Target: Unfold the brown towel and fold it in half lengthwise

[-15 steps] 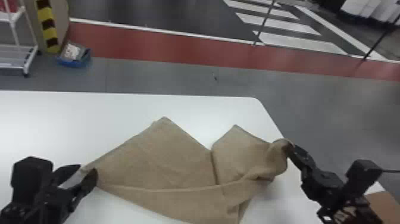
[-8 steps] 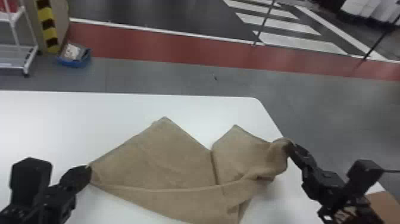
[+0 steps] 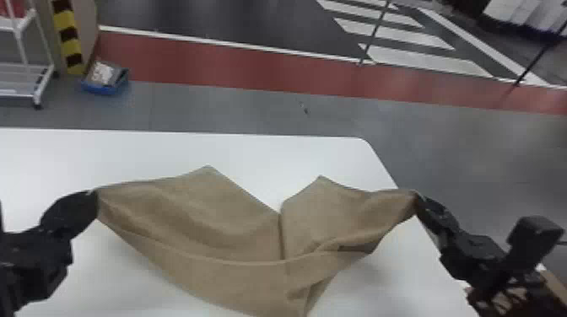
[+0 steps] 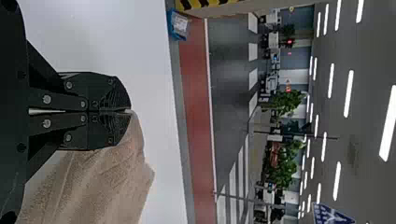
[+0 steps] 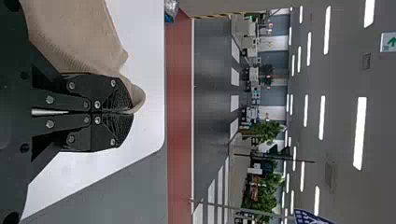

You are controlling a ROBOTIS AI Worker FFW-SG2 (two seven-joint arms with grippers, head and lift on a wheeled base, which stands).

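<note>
Brown towel: the towel is at the worktop, stretched out between the two grippers. It has two peaks on its far side, with a deep notch between them. A long fold runs across it and dips in the middle like a smile. There are creases near its right end.
Left gripper: the left gripper pinches the towel's left end. In its wrist view, the two black fingers are pressed together, with the cloth at their tips.
Right gripper: the right gripper pinches the towel's right end. Its wrist view shows a bit of cloth poking out past the closed tips.
Worktop: the worktop is white and flat, with a round corner at the far right.
Floor: a blue box sits past the worktop, near a white cart.
</note>
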